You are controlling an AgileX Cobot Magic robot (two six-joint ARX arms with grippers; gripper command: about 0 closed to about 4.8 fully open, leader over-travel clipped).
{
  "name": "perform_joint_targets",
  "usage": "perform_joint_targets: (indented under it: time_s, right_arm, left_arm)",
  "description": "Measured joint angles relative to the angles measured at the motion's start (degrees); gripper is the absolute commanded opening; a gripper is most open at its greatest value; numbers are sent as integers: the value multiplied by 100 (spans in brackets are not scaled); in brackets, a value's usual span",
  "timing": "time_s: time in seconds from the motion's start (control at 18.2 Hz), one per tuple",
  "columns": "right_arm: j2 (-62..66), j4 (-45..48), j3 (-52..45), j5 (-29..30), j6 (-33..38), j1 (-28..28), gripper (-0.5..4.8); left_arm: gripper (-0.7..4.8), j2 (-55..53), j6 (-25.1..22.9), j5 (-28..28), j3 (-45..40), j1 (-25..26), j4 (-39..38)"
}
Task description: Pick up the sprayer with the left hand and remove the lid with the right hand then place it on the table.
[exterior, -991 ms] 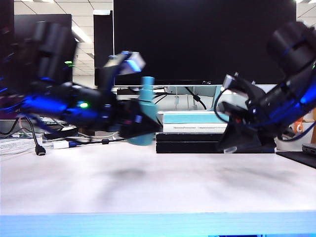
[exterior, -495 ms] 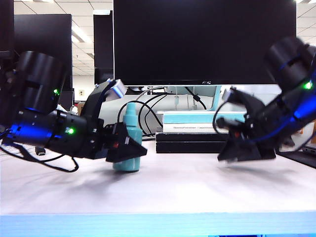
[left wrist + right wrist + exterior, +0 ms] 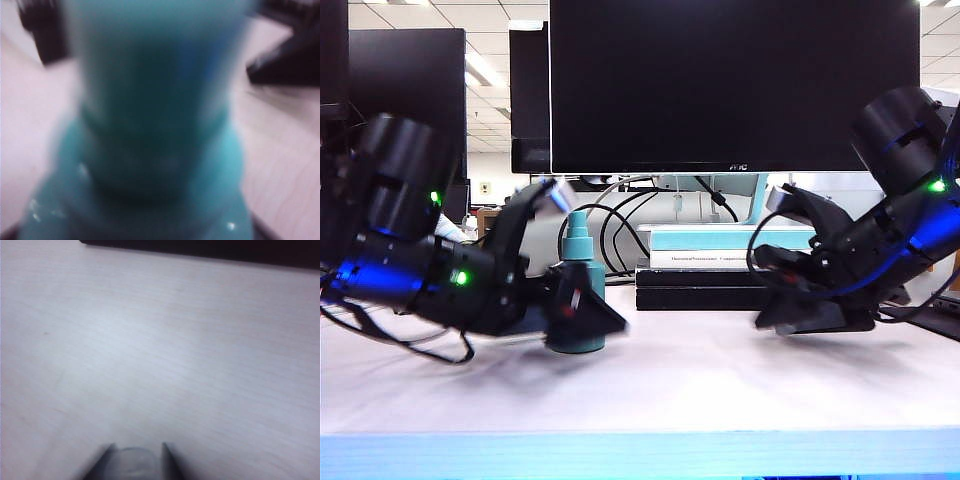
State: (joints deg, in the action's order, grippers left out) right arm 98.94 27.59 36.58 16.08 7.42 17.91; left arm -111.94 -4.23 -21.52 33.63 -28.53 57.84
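Bottle Standing On Desk, Cap Between Right Fingers

While the left gripper (image 3: 582, 312) sits low at nine o'clock of the desk (image 3: 650, 390), the teal bottle (image 3: 577, 290) stands upright on the surface between its fingers; whether they press it cannot be told, as the wrist view is blurred. Behind, at twelve o'clock, books (image 3: 710, 265) lie stacked below a monitor (image 3: 730, 85). At three o'clock the right gripper (image 3: 136, 457) hangs just above the desk, its fingertips flanking the clear cap (image 3: 136, 456).
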Motion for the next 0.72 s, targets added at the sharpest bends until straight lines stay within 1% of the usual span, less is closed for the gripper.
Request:
perform_joint_targets:
  time_s: [0.06, 0.11, 0.17, 0.22, 0.39, 0.5, 0.61, 0.66, 0.72]
  right_arm:
    - [-2, 31, 9, 11, 0, 2, 257]
    - [-2, 42, 9, 46, 0, 9, 303]
    - [2, 44, 4, 90, -4, -13, 441]
    - [2, 94, 4, 133, -4, -9, 479]
    - [2, 278, -9, 188, 46, 0, 479]
    - [-227, 286, -24, 170, 136, -11, 479]
    - [-662, 293, -22, 170, 138, -22, 479]
    - [-1091, 291, -24, 164, 146, -35, 479]
    - [-1694, 278, -22, 74, 151, -44, 479]
  left_arm:
    - [479, -2, 0, 0, -2, 0, -20]
    - [479, 0, 20, 0, 0, 0, 9]
    - [479, 0, 13, 7, 0, 2, 24]
    - [479, 0, 20, 66, 0, 0, 85]
    - [479, 52, 24, 232, 0, 0, 442]
    - [479, 503, 17, 455, -44, 2, 446]
    - [479, 1193, -105, 782, -131, 24, 400]
    - [479, 1770, -122, 820, -186, 162, 125]
    - [479, 2450, 83, 859, -192, 361, -389]
